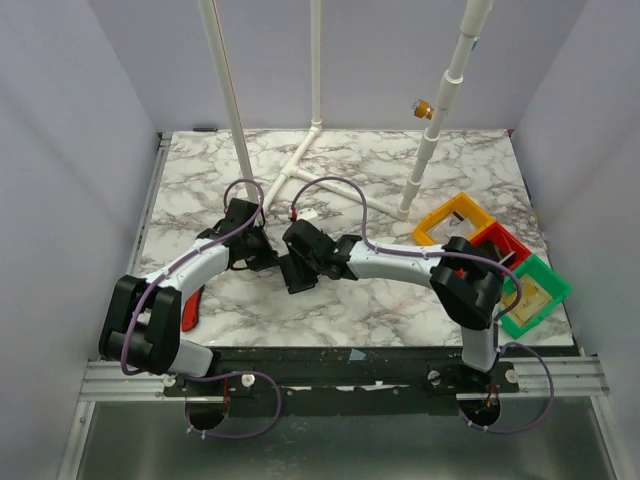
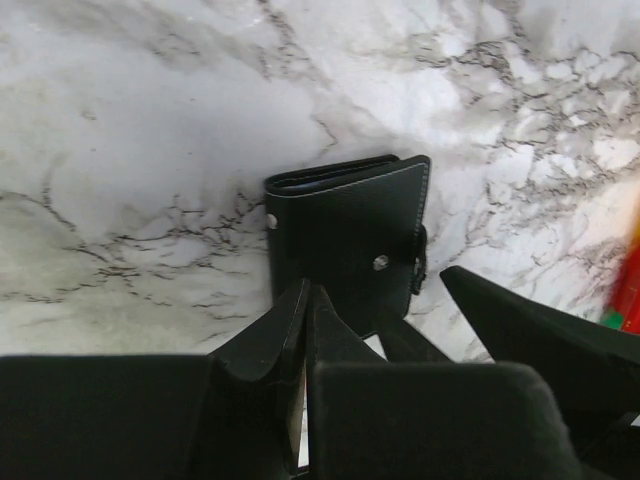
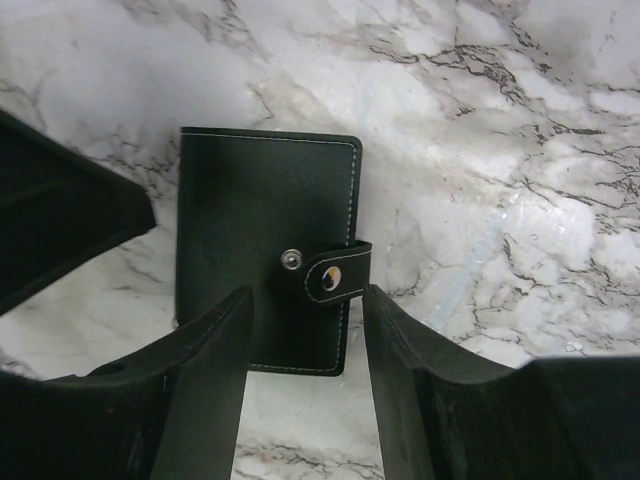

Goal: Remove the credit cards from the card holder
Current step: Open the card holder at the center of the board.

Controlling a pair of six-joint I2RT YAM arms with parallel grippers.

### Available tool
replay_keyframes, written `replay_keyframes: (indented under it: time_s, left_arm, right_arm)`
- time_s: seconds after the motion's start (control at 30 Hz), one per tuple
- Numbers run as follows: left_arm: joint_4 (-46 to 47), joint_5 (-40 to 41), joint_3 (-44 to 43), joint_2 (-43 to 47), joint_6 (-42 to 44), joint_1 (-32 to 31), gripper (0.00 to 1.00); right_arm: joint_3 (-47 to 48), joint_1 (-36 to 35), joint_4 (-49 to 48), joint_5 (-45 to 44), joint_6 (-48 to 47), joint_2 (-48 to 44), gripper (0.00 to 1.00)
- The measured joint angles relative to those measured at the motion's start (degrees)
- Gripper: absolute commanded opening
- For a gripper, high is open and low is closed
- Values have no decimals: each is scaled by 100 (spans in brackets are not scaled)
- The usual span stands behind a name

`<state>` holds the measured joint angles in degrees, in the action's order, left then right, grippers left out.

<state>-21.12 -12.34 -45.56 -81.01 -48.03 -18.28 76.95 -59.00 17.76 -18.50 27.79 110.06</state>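
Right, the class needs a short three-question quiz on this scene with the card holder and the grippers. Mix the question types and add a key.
1. True or false: a credit card lies loose on the marble table beside the card holder.
2. The right gripper is: A) open, straddling the holder's snap tab; B) shut on the tab; C) out of view.
3. Name the colours of the three bins at the table's right edge.
Key: 1 false, the holder is closed and no card shows. 2 A. 3 yellow, red, green.
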Motion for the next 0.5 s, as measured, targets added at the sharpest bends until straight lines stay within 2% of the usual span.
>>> replay_keyframes:
  time_s: [0.17,0.27,0.5]
  left_arm:
    - [-48,35,138,2,2,138,3]
    - [-90,37,157,39,4,144,3]
    - [-90,35,157,109,13,144,2]
  right_arm:
    - [153,-20,195,-245,-48,319,51]
    - [219,-26,214,-382,-48,431,47]
    - [240,-31,205,-743,-44,457,29]
